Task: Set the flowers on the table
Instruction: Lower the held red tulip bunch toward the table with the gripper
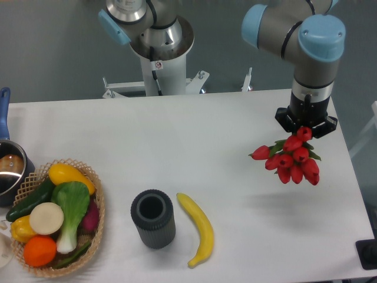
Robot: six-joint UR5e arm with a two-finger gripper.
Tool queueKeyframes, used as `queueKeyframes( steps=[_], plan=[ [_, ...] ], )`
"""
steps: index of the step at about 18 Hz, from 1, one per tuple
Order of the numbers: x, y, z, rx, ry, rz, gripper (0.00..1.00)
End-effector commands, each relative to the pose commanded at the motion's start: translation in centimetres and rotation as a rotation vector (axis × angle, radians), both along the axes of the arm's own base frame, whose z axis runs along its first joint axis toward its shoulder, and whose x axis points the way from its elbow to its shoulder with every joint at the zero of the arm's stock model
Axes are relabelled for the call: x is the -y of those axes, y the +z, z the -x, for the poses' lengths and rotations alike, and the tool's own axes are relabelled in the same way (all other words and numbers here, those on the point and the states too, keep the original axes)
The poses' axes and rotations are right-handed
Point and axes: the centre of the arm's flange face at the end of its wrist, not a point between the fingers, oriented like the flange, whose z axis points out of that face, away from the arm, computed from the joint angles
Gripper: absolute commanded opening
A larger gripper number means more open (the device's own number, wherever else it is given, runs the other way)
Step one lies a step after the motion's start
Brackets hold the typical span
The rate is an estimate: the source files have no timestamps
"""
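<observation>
The flowers [293,159], a bunch of red tulip buds with green leaves, hang in the air at the right side, above the white table [194,135]. My gripper [306,127] points straight down and is shut on the stem end of the bunch; the buds hide the fingertips. The buds fan out below and to the left of the gripper. A soft shadow lies on the table beneath them.
A dark grey ribbed cylinder cup [153,219] stands front centre, with a banana [199,227] just right of it. A woven basket of vegetables [58,216] sits at the front left. A pot with a blue handle [8,168] is at the left edge.
</observation>
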Motion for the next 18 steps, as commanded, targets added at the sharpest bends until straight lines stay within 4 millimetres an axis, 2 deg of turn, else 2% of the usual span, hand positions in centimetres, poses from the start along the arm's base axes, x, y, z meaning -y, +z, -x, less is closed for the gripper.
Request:
queueKeyframes(
  steps=[3,8,10,14,18],
  plan=[
    [0.2,-1.3,-0.7,0.021,-0.003,0.009,0.0],
    [0.0,-2.4,-1.2,0.039,-0.006,0.026,0.0],
    [-0.5,-3.5,-1.7,0.063,-0.019,0.033,0.0],
    [0.1,-6.3,-3.1,0.112,-0.033,0.06,0.0],
    [0.1,-7.1,-3.5,0.125,-0.036,0.072,0.0]
  ],
)
